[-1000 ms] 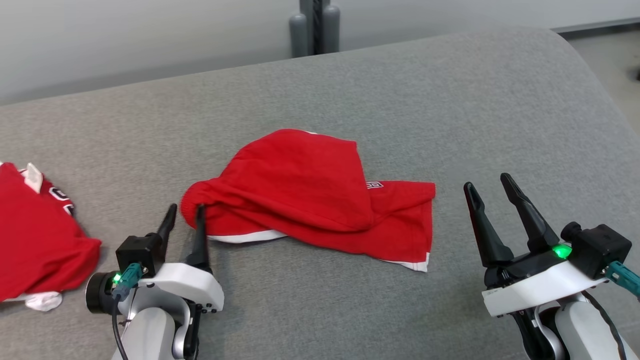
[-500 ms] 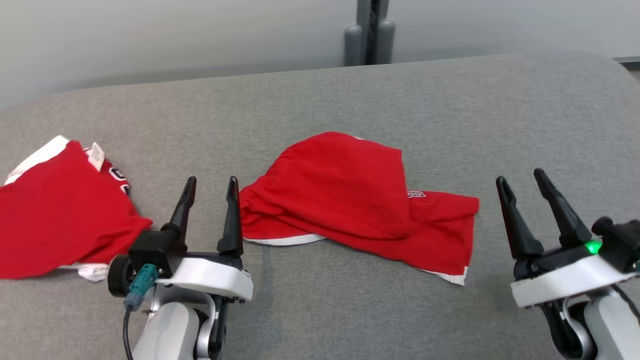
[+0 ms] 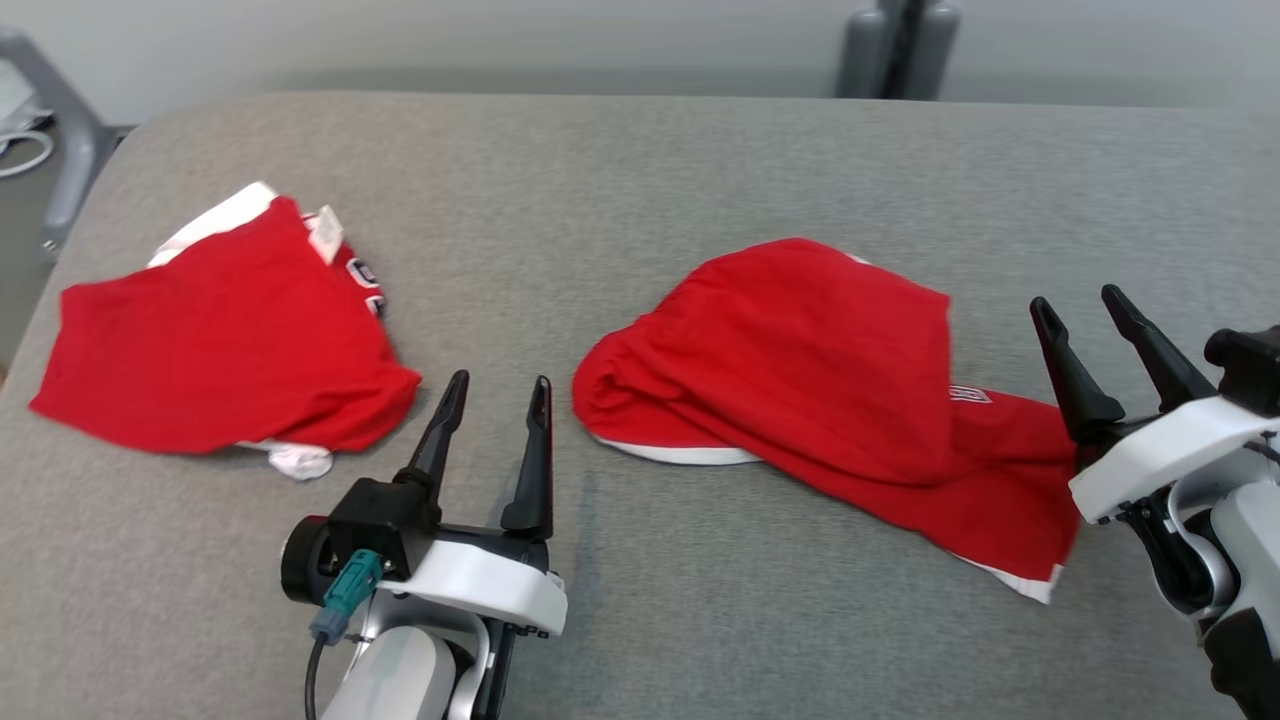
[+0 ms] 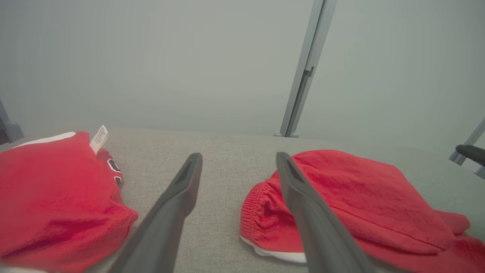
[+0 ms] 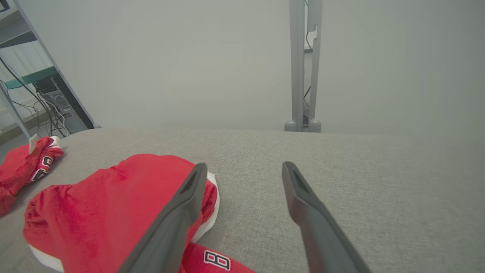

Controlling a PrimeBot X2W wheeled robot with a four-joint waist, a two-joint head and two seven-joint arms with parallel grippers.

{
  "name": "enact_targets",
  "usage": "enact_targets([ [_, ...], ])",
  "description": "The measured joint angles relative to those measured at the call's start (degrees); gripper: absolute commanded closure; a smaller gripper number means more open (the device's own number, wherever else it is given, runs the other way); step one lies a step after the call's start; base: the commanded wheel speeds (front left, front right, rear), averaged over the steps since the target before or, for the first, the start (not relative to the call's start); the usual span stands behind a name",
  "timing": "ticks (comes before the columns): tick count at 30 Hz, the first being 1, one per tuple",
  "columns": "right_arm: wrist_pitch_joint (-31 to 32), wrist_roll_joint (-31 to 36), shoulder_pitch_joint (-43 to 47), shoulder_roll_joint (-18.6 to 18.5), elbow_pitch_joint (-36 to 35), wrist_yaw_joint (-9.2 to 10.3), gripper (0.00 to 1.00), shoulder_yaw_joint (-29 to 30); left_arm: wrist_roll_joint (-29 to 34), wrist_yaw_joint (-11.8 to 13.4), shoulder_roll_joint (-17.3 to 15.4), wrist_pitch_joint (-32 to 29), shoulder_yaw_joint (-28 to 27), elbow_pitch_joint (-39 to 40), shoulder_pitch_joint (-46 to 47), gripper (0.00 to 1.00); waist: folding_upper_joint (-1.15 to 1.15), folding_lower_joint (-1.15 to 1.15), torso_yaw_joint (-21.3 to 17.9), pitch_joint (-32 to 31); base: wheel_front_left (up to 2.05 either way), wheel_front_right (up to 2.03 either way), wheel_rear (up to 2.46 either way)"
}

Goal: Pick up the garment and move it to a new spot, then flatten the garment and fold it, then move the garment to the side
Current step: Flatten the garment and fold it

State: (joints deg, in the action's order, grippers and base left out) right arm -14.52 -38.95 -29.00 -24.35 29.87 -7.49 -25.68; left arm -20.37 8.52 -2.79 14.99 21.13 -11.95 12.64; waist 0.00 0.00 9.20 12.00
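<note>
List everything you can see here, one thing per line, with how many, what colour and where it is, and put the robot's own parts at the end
red jersey shirt with a white tag and dark lettering: one, red with white, lying on the left part of the surface
crumpled red garment with white trim and a small white emblem: one, red with white, centre-right on the surface
grey fabric-covered surface: one, grey, under both garments
grey metal post: one, grey, behind the surface's far edge
left gripper: one, dark fingers, open, between the two garments, holding nothing
right gripper: one, dark fingers, open, at the crumpled garment's right end
</note>
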Motion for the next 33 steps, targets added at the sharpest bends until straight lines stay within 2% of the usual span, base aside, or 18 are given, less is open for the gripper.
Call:
enact_targets([
  [8,1.20,-10.07,-6.00,-3.03,4.93,0.00,0.00,-10.76,-1.54,1.18,0.00,0.00,2.92,1.16,0.68,0.00,0.00,0.00,5.21,2.60,0.00,0.00,0.00],
  [13,1.47,-14.82,-8.34,-3.49,8.33,0.00,0.00,-15.28,-2.03,1.88,0.01,0.00,4.00,1.70,0.75,0.00,0.00,0.00,7.69,3.81,0.00,0.00,0.00],
  [14,2.05,-16.01,-8.59,-3.41,8.83,0.00,0.56,-16.03,-2.04,1.92,0.01,0.00,4.04,1.74,0.74,0.00,0.00,0.00,8.03,3.94,0.00,0.00,0.00],
  [15,2.15,-16.59,-8.87,-3.37,9.20,0.00,0.98,-17.02,-2.14,2.10,0.02,0.00,4.09,1.76,0.74,0.00,0.00,0.00,8.31,4.02,0.00,0.00,0.00],
  [18,1.18,-16.84,-10.59,-3.82,10.02,0.00,1.00,-19.22,-2.33,2.15,0.01,0.00,4.04,1.82,0.70,0.00,0.00,0.00,8.70,4.06,0.00,0.00,0.00],
  [23,-0.21,-13.72,-13.34,-5.42,12.04,0.00,1.00,-19.15,-2.34,2.32,0.01,0.00,3.92,1.81,0.61,0.00,0.00,0.00,8.31,3.26,0.00,0.00,0.00],
  [29,-0.47,-5.98,-16.84,-8.78,9.72,-0.01,1.00,-13.74,-3.55,2.32,0.02,0.00,4.38,2.67,0.55,0.00,0.00,0.00,7.73,2.74,0.00,0.00,0.00],
  [33,-0.47,-1.25,-19.88,-11.15,10.15,-0.01,1.00,-12.98,-4.21,2.52,0.02,0.00,5.64,3.33,0.75,0.00,0.00,0.00,8.37,3.51,0.00,0.00,0.00],
])
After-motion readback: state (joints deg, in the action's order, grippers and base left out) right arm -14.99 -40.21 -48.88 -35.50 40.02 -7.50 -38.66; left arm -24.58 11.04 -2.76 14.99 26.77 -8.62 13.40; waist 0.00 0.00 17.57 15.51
